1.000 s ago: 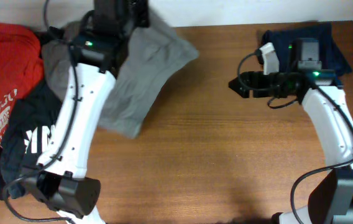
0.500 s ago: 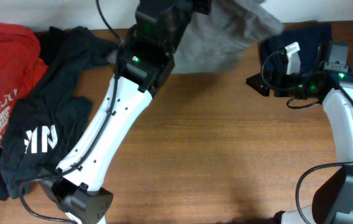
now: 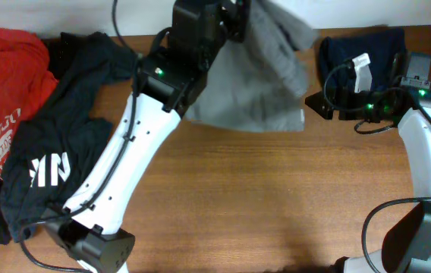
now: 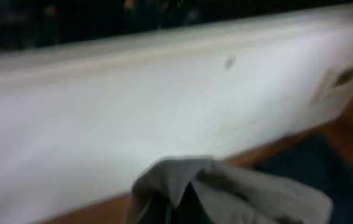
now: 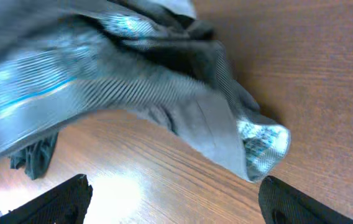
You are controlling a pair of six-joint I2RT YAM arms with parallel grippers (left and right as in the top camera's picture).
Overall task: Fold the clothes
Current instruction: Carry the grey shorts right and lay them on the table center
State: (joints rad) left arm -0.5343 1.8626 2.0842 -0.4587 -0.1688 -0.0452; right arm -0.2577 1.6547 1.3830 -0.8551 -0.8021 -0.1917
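Grey shorts (image 3: 261, 91): hanging from the left gripper (image 3: 242, 15) over the back of the table (image 3: 276, 197). One corner is drooping low near the wood. I think they are being held up so they can fall open and flat.
Left gripper: squeezing tight on the top of the shorts, high over the table's back edge.
Right gripper (image 3: 312, 103): holding its fingers wide apart with nothing in them, well above the table's right side. It is pointing at the drooping corner, maybe getting ready to grab it.
Navy cloth (image 3: 352, 49): lying at the table's back right corner.
Black shirt (image 3: 56, 152) and red shirt (image 3: 14, 76): waiting in a heap at the table's left end.
Job: just starting; the shorts are not folded yet.
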